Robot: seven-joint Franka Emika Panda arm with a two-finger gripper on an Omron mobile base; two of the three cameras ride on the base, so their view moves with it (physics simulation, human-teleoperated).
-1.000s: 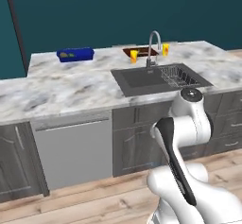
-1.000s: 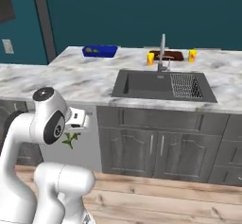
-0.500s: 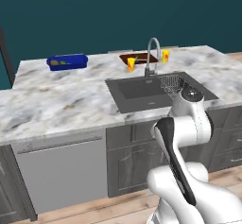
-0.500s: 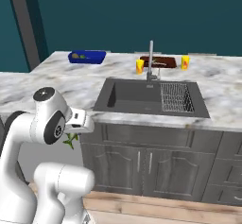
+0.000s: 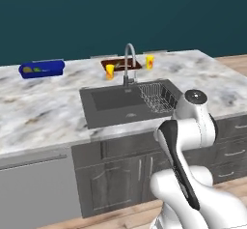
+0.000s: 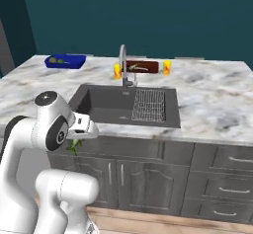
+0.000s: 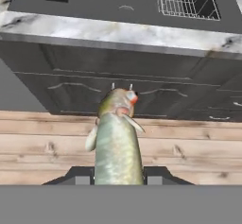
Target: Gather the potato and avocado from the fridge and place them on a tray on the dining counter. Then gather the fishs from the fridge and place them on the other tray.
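Jaws clamped on fish [image 7: 117, 142], head at 12 o'clock; risk: it slips out before reaching brown tray [image 6: 142, 67].

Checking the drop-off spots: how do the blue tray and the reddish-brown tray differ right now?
The blue tray sits near the counter's far left end; the reddish-brown tray lies behind the faucet. The blue tray holds rounded items; the reddish-brown tray holds something thin and pale. Both rest flat on the marbled counter.

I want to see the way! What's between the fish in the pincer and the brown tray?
In the right base view: the sink and faucet.
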